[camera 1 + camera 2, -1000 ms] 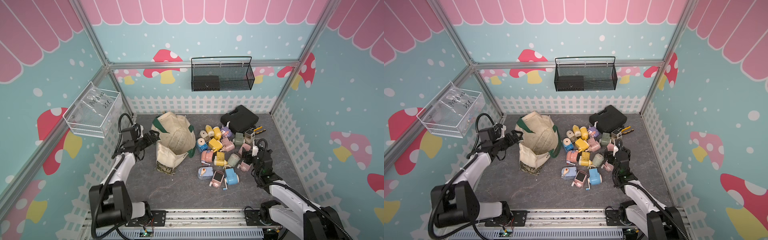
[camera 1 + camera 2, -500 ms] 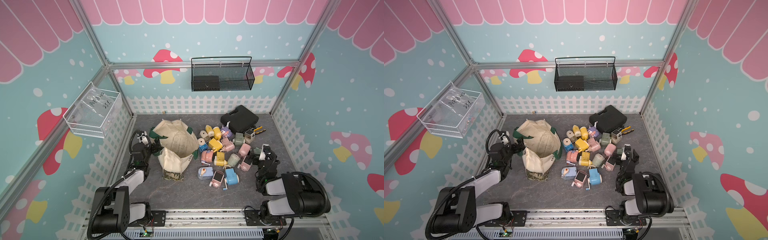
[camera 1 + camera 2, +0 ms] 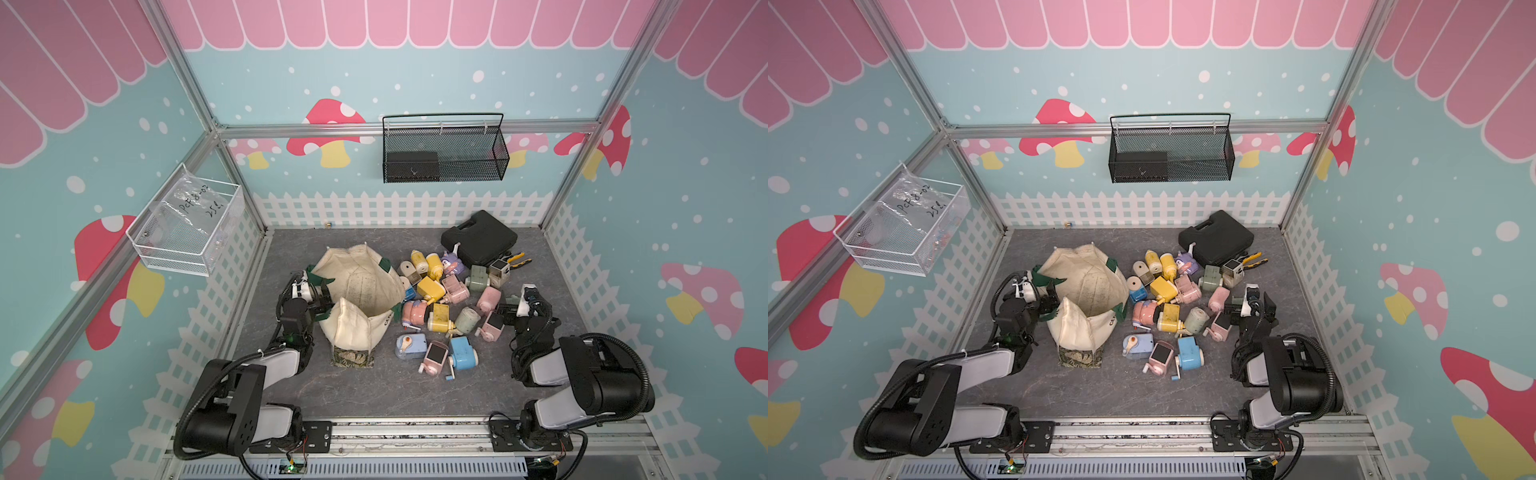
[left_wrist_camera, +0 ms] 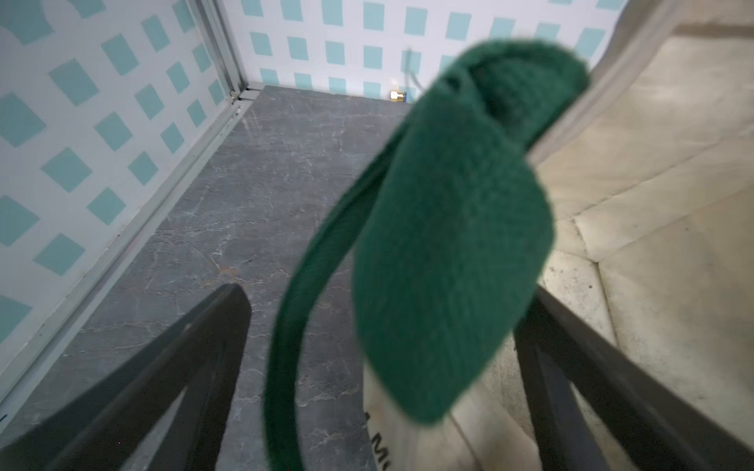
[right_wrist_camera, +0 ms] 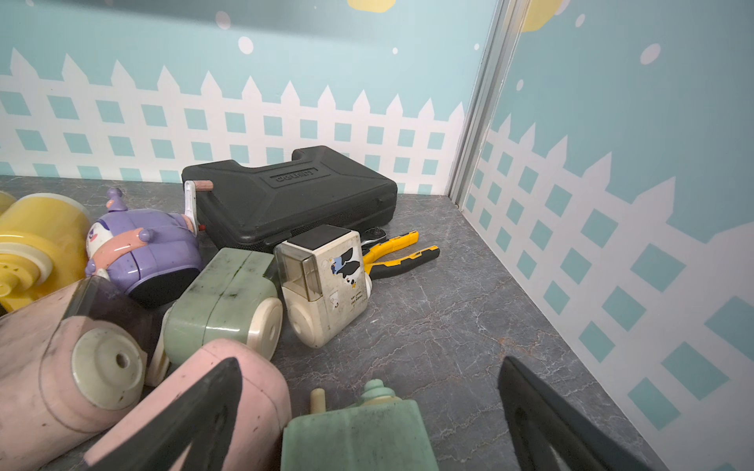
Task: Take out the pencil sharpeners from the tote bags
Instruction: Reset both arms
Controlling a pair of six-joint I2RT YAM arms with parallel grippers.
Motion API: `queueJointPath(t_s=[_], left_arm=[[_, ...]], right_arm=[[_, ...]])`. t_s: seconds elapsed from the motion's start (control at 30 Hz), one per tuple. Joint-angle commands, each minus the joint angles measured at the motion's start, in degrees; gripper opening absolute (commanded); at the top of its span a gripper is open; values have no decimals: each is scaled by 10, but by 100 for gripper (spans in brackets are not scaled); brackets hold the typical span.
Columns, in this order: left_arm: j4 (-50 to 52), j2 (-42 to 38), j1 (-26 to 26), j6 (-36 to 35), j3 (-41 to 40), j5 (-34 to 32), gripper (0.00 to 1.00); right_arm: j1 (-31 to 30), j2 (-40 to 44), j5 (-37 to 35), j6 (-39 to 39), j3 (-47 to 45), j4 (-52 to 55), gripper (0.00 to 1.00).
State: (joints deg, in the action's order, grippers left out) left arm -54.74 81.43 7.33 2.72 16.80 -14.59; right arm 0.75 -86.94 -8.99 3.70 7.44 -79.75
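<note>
Cream canvas, the tote bag (image 3: 357,286) sits open toward the left edge of the table (image 3: 374,399) in both top views, with the pencil sharpeners (image 3: 436,316) heaped just right of it, mid-table.

Left wrist: the left claw (image 4: 383,293) is spread apart, and the green strap (image 4: 444,253) dangles between its fingers.

Right wrist: the right claw (image 5: 369,367) is apart at the heap's side, with the black case (image 5: 293,195) and pliers (image 5: 402,255) beyond.

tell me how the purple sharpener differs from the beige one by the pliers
The purple sharpener is cartoon-shaped; the beige sharpener is boxy. The purple one has pink trim; the beige one has a black top and a sticker. The purple one's white crank shows; no crank shows on the beige one. Both lie on the floor, outside the tote bag.
</note>
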Motion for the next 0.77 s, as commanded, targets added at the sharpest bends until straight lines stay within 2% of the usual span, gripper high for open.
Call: queueJointPath(t_s=[0.0,0.03,0.07,0.1,0.13,0.2,0.23,0.27,0.3,0.63,0.73], left_arm=[[-260,122,17,-68,-51,-50,99],[-167,81,21,-56,-40,-59,99],[-91,54,9,-53,-21,-11,97],[-93,66,0,-55,-8,9,95],[-106,85,-4,-51,2,-6,95],[26,62,-17,-12,46,-34,96],[49,66,-37,-2,60,-7,98],[34,72,-55,5,58,28,99],[54,65,-57,7,61,35,99],[39,68,-57,6,56,33,99],[40,67,-56,5,56,31,99]], right_arm=[[1,-4,3,-10,26,17,100],[1,-4,13,-13,27,18,100],[1,-4,18,-14,30,22,100],[1,-4,18,-15,30,22,100],[1,-4,19,-15,30,23,99],[1,-4,19,-15,30,23,100],[1,-4,19,-15,30,23,100],[1,-4,19,-15,30,23,100],[1,-5,19,-15,31,23,100],[-1,-12,30,-25,52,56,100],[-1,-7,67,-38,43,45,100]])
